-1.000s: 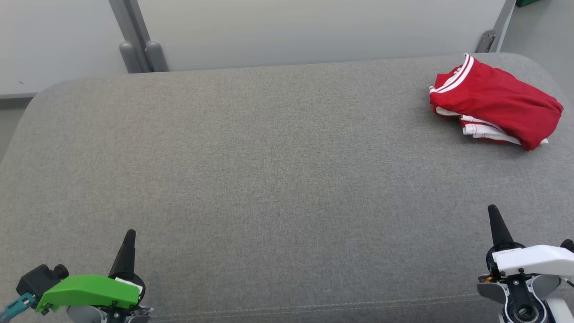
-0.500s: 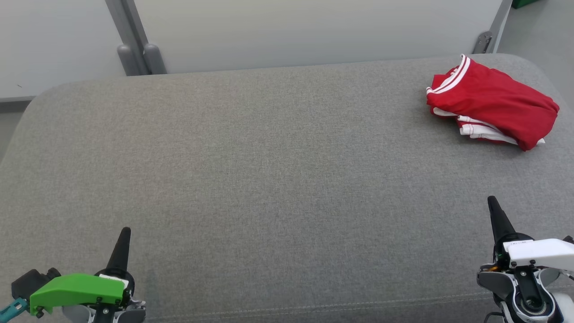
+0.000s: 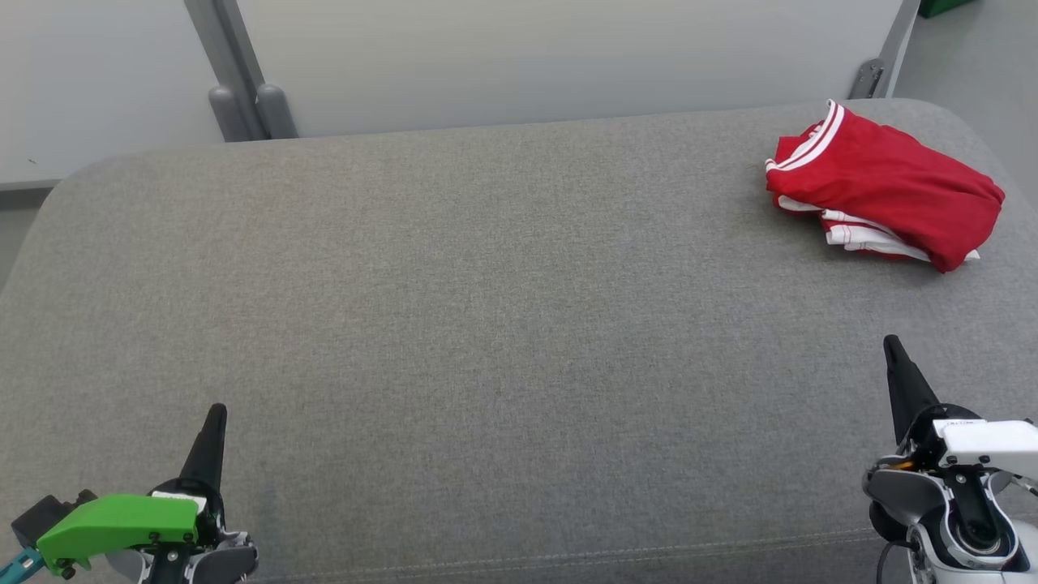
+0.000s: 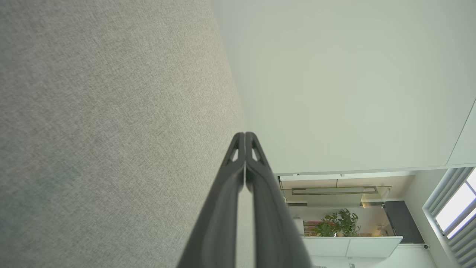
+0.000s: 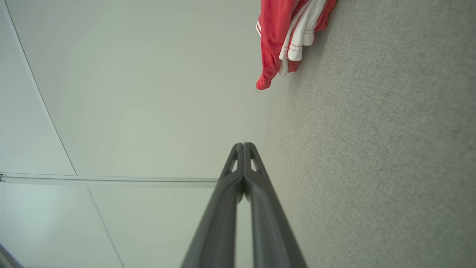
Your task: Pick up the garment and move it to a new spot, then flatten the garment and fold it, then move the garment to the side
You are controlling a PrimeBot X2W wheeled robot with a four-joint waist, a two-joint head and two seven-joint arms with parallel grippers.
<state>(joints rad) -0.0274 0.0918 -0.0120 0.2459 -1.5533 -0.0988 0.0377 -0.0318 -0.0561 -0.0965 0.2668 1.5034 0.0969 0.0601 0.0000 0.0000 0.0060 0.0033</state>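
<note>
Looks about done to me: the red garment (image 3: 884, 195) sits folded in a bundle at the far right corner of the grey cushion (image 3: 486, 324), with your left hand (image 3: 214, 418) and right hand (image 3: 894, 350) both pressed together, empty, near the front edge, well apart from it.

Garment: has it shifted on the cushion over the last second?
No. The garment drifted slightly left in the head view together with the metal bracket behind the cushion, so the camera moved, not it.
</note>
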